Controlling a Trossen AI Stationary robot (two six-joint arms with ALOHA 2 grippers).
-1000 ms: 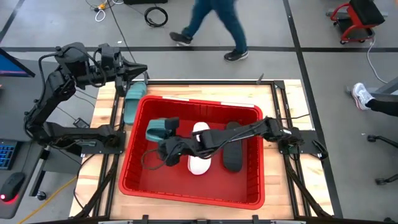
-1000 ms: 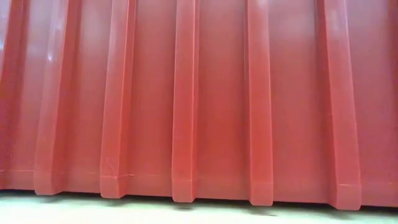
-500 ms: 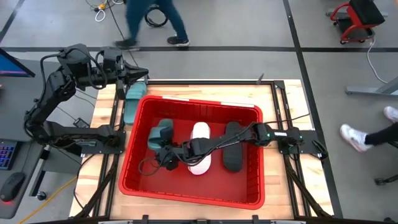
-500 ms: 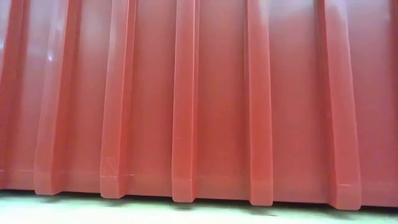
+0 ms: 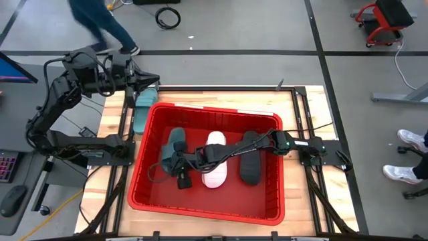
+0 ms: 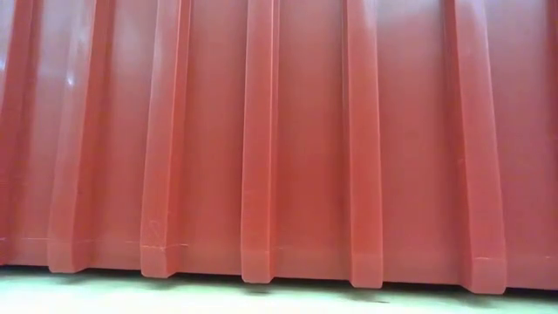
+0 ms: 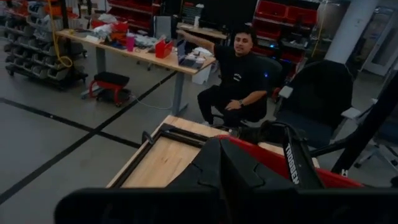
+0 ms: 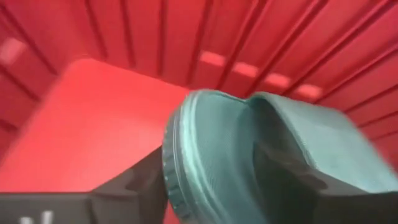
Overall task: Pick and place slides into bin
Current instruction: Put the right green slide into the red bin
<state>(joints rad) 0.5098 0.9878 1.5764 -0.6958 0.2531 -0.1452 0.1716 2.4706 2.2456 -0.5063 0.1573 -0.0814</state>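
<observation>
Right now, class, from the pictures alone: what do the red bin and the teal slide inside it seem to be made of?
The red bin: probably moulded plastic, smooth and slightly glossy; its walls show stiffening ribs and soft highlights. The teal slide: likely foam rubber, matt; its thick rounded edge carries fine moulded ridges and no shine. Neither can be confirmed by look alone.

Red bin (image 5: 204, 204) holds three slides: teal slide (image 5: 174, 142) touching the right gripper (image 5: 172, 163), white slide (image 5: 215, 159) beside it, black slide (image 5: 251, 161) farthest off

Workshop; workbench (image 7: 134, 46); red storage bins (image 7: 277, 11)
</observation>
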